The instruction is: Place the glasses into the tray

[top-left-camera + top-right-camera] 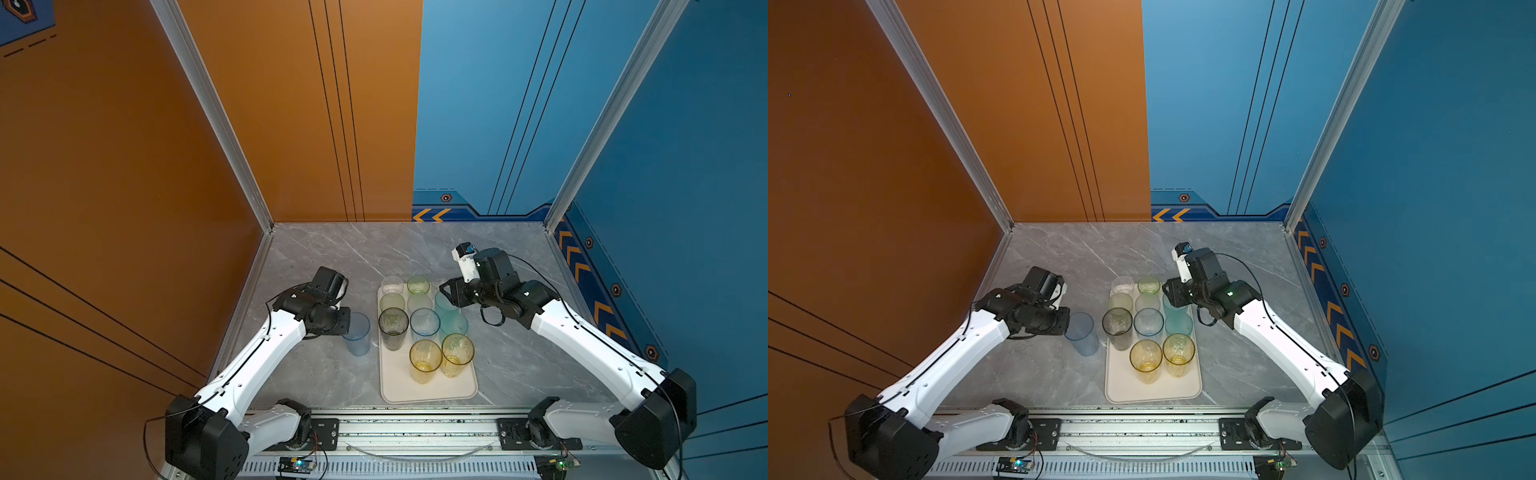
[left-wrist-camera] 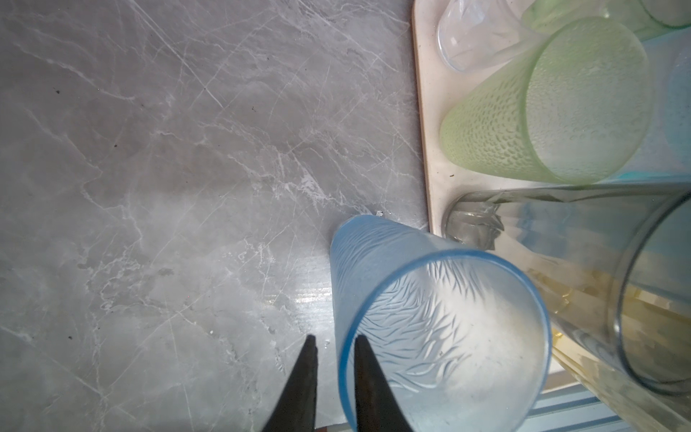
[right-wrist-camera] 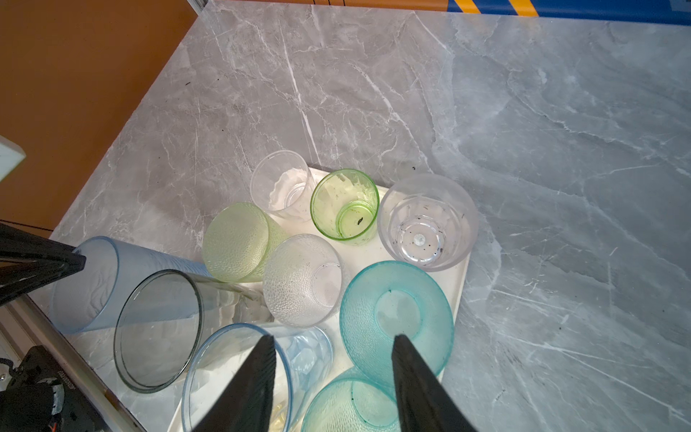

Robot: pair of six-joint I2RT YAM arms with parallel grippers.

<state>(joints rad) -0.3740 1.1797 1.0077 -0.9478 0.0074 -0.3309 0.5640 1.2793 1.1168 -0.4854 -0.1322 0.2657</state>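
The left gripper (image 2: 334, 340) is closing on the light blue tumbler's wall, one finger inside, for a rim lift. The tumbler seemingly rests on the table (image 1: 324, 374) just beside the tray (image 1: 428, 390). The right gripper (image 3: 334, 338) hangs half-open, empty.

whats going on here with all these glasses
The left gripper is closing on the rim of a light blue glass, which is upright just left of the tray, not yet in it. The other glasses already stand in the tray. The right gripper hangs open above the teal glasses at the tray's far right.
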